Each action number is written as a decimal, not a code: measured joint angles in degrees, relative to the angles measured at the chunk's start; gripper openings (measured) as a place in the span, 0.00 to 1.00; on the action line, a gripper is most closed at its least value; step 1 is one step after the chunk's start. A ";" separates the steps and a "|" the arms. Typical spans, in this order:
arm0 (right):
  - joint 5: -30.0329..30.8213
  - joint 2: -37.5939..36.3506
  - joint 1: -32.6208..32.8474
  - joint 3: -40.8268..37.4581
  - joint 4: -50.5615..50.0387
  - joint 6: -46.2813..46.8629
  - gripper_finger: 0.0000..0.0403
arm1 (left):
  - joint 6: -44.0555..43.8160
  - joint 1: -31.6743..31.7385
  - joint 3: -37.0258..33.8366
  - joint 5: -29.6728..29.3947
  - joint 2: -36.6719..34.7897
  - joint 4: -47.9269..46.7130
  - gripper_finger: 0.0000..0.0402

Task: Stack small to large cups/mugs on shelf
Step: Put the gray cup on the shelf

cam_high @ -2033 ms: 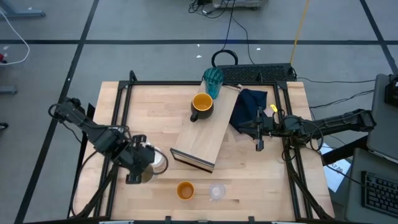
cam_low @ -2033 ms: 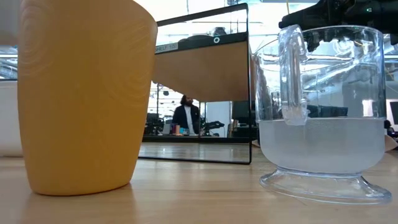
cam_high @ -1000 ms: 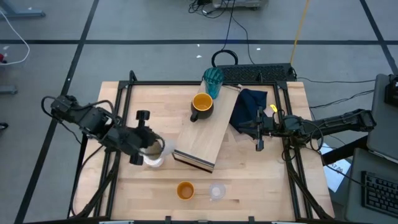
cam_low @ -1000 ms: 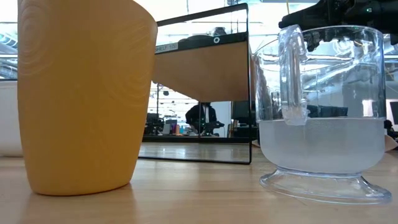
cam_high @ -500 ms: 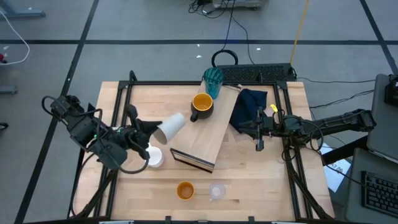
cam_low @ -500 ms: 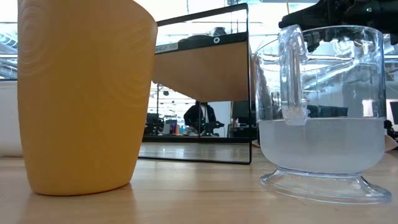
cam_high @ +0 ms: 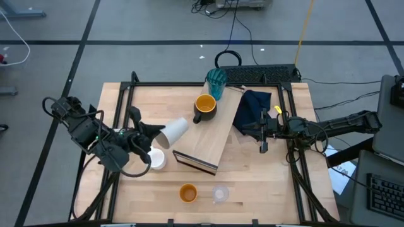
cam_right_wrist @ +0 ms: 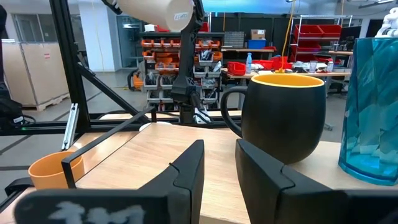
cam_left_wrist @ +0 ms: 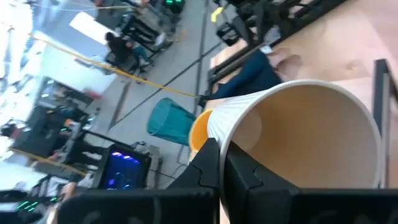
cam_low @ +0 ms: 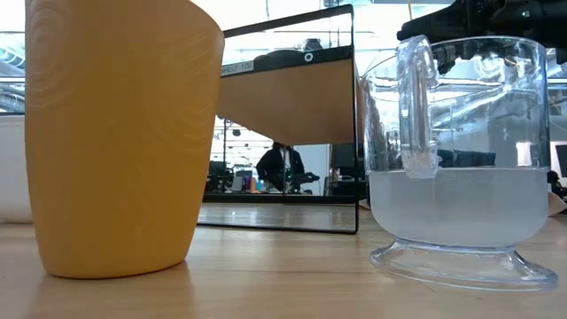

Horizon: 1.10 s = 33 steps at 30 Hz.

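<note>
Only the teal tumbler [cam_high: 216,82] and dark mug [cam_high: 204,107] are set on the shelf [cam_high: 214,132], while the beige cup [cam_high: 172,132] is pinched, lifted and tilted, by the left gripper [cam_high: 153,133], the right gripper [cam_high: 262,134] being held slightly parted beside the shelf, and the other cups are left on the table

One camera looks straight down on the whole bench [cam_high: 265,189]. Another sits at bench height, right against the orange cup [cam_low: 115,133] and clear glass [cam_low: 461,151]. Both wrist cameras share the dark mug [cam_right_wrist: 283,115] and teal tumbler [cam_left_wrist: 171,121].
</note>
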 joint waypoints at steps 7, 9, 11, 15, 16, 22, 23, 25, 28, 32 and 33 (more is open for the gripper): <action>0.00 -0.01 0.00 0.01 0.00 0.02 0.21 | 10.90 8.01 -0.01 17.62 -0.51 7.61 0.00; -0.01 0.00 0.00 0.02 0.00 0.03 0.21 | 12.97 10.62 0.87 21.86 -0.40 7.86 0.00; -0.01 -0.02 0.00 0.00 0.00 0.04 0.21 | 13.69 13.42 2.37 25.93 -0.47 7.68 0.00; -0.01 0.00 0.00 0.00 -0.02 0.04 0.21 | 14.94 19.30 4.97 32.37 -0.52 6.33 0.00; -0.01 0.00 0.00 0.00 -0.02 0.03 0.21 | 15.03 20.69 5.53 33.75 -0.49 5.96 0.00; -0.01 0.00 0.00 0.00 -0.04 -0.07 0.21 | 16.78 27.32 9.09 40.47 0.86 3.92 0.00; -0.01 -0.02 0.00 0.00 -0.04 -0.07 0.21 | 16.96 28.41 9.96 41.60 1.77 2.54 0.00; -0.01 -0.02 0.02 0.00 -0.24 -0.09 0.21 | 17.07 30.36 11.94 43.54 3.84 -0.25 0.00; -0.01 0.00 0.00 0.00 -0.43 -0.03 0.21 | 17.01 32.37 15.50 46.00 7.51 -5.19 0.00; -0.01 -0.01 0.00 0.00 -0.46 0.00 0.21 | 16.86 34.23 21.85 48.48 12.88 -12.03 0.00; -0.01 -0.02 0.00 0.00 -0.46 0.00 0.21 | 16.86 34.62 23.66 49.68 14.13 -13.80 0.00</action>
